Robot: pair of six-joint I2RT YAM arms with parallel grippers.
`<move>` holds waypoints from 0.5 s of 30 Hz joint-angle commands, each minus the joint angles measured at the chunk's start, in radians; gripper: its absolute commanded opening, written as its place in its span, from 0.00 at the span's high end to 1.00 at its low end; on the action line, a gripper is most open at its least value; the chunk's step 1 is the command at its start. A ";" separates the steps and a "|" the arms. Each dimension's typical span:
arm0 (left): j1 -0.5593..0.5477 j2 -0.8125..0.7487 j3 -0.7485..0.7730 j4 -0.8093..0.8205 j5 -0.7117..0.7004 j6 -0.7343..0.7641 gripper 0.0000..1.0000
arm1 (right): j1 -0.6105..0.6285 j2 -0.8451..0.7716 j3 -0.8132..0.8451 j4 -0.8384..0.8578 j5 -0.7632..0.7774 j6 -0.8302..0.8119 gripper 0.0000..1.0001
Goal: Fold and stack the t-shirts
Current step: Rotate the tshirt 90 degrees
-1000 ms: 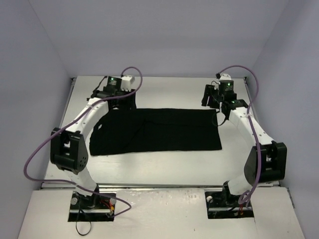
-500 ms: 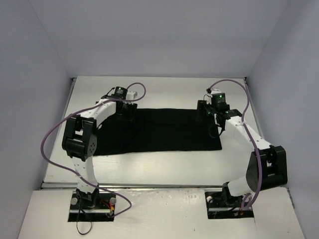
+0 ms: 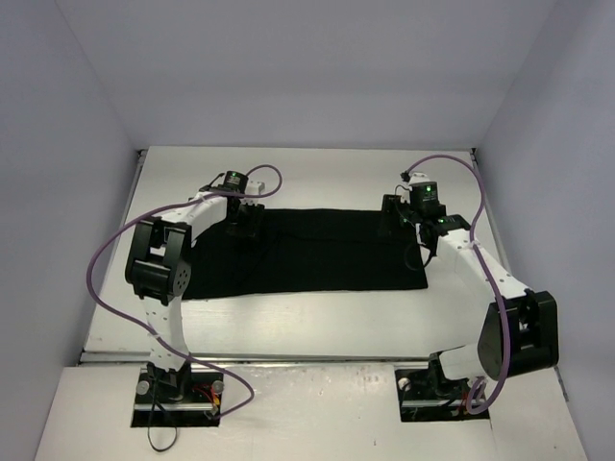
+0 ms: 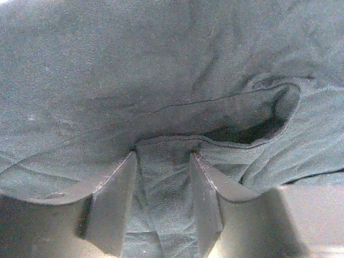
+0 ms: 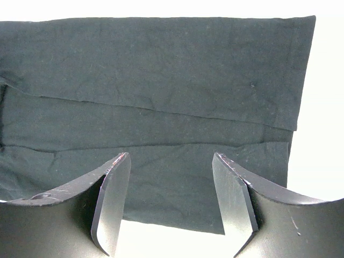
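**Grip check over the shirt**

Shirt [image 3: 317, 252] lies flat on the table [image 3: 317, 173] as a long black band. Its near edge is straight and sits ahead of my two bases. Both grippers are over the cloth, one toward each end.

Left gripper [image 4: 163, 161]: jaws about half parted and down on the cloth, with a seamed ridge lying in the gap. By my reading it is not yet clamped.

Right gripper [image 5: 170, 161]: jaws wider apart and empty, near the right end. Bare table shows between the fingers, with folded layers beyond.

Step in hand, as I judge it: pinch the cloth with the left gripper alone to adjust a layer, while the right waits above.

1. Keep the right fingers above the cloth.
2. Close the left grip only on the layer to adjust.
3. Move that layer gently, so the band does not skew.

Caution: the gaping fold [image 4: 269, 121] beside my left fingers may drag.
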 commanded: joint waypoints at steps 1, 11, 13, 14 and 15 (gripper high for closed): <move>0.001 -0.049 0.002 0.010 -0.003 -0.002 0.72 | 0.008 -0.050 -0.003 0.035 0.004 0.011 0.40; -0.008 -0.122 -0.031 0.009 0.007 0.009 0.95 | 0.014 -0.058 -0.010 0.034 0.002 0.021 0.40; -0.012 -0.134 -0.036 0.007 0.011 0.006 0.96 | 0.016 -0.063 -0.012 0.034 0.004 0.023 0.40; -0.018 -0.146 -0.038 0.008 0.011 0.006 0.96 | 0.017 -0.065 -0.014 0.034 0.004 0.024 0.40; -0.024 -0.158 -0.041 0.008 0.012 0.005 0.96 | 0.017 -0.068 -0.017 0.034 0.004 0.025 0.40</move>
